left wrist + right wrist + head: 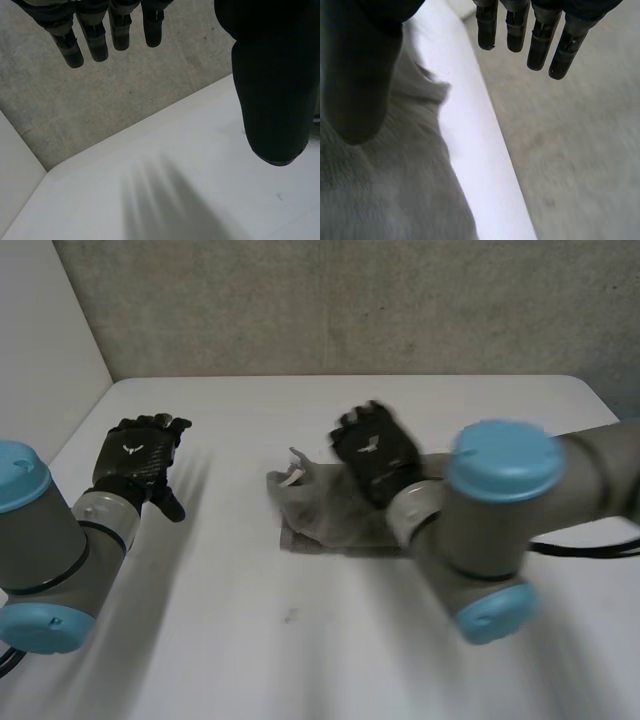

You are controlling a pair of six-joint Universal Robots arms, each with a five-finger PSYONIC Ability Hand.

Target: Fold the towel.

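On the white table (300, 660), crumpled grey towel (318, 508) beneath spread right hand (375, 452); left hand (135, 460) spread, well apart.

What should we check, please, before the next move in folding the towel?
1. Towel on the table: ok, near the middle.
2. Towel lying flat: not ok, it is crumpled.
3. Right hand free: ok, over the towel with fingers straight, holding nothing.
4. Left hand free: ok, open over bare table, apart from the towel.
5. Towel corners located: cannot tell.
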